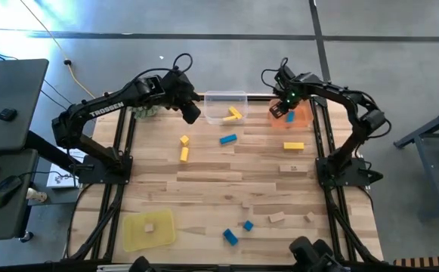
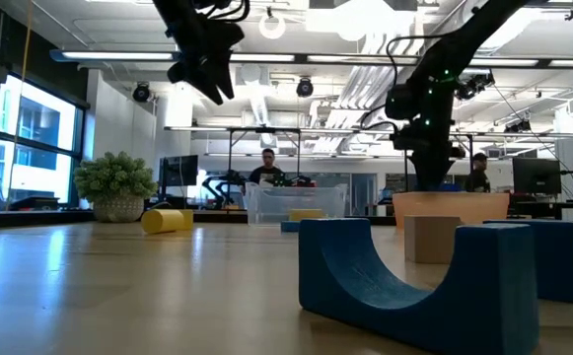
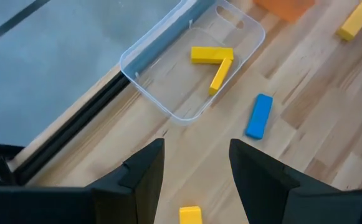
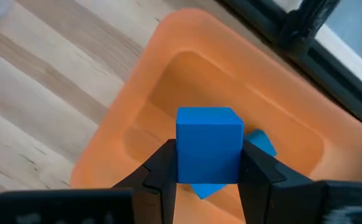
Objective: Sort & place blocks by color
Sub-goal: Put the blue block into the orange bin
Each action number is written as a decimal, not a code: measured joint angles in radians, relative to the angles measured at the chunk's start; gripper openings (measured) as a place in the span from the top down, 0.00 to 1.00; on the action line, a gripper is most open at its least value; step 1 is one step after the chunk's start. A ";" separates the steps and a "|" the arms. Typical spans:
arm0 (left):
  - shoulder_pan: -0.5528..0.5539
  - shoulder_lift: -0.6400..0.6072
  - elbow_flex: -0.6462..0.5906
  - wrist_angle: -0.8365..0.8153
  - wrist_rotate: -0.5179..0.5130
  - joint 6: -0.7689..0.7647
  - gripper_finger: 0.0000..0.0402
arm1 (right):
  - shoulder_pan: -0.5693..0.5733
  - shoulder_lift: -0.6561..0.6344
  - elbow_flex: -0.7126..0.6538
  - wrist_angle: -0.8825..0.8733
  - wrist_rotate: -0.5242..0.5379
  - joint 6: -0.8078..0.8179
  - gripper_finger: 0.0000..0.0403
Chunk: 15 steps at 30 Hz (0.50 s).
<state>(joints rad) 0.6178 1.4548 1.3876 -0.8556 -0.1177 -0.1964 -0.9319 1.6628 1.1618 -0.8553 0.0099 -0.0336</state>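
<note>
My right gripper (image 4: 209,157) is shut on a blue cube (image 4: 209,140) and hangs over the orange tray (image 4: 168,81) at the table's far right (image 1: 293,119). Another blue block (image 4: 263,142) lies in that tray. My left gripper (image 3: 196,155) stands open and empty, raised above the table just near-left of the clear tray (image 3: 168,68). Two yellow bars (image 3: 213,55) lie in the clear tray. Loose on the wood are a blue bar (image 1: 228,139), yellow blocks (image 1: 183,153) and plain wood blocks (image 1: 291,168). My right gripper pinches the blue cube by two opposite side faces (image 4: 184,155) between its two fingers. The fingers come from above, pointing steeply down. The cube sits upright in the hold, lifted clear above the orange tray's floor.
A yellow tray (image 1: 140,236) with one wood block lies at the near left. A green plant (image 1: 145,112) stands at the far left behind my left arm. Blue blocks (image 1: 230,236) and wood blocks (image 1: 277,217) lie near the front edge. A blue arch block (image 2: 414,286) fills the low view's foreground.
</note>
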 joint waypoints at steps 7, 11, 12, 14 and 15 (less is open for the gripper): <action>0.000 0.000 0.000 0.000 -0.002 -0.087 0.58 | 0.000 0.057 0.000 0.003 0.005 -0.016 0.73; -0.004 0.000 0.000 0.000 -0.002 -0.089 0.58 | -0.001 0.066 0.000 0.004 0.005 -0.020 0.73; -0.004 0.000 0.000 0.000 -0.002 -0.089 0.58 | -0.002 0.066 0.000 0.005 0.004 -0.027 0.72; -0.004 0.000 0.000 0.000 -0.002 -0.082 0.58 | -0.003 0.067 0.000 0.005 -0.004 -0.044 0.72; -0.004 0.000 0.000 0.000 -0.002 -0.081 0.58 | -0.004 0.067 0.000 0.006 -0.004 -0.053 0.72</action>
<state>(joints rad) 0.6136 1.4548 1.3876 -0.8551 -0.1192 -0.2779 -0.9363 1.7294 1.1618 -0.8496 0.0055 -0.0867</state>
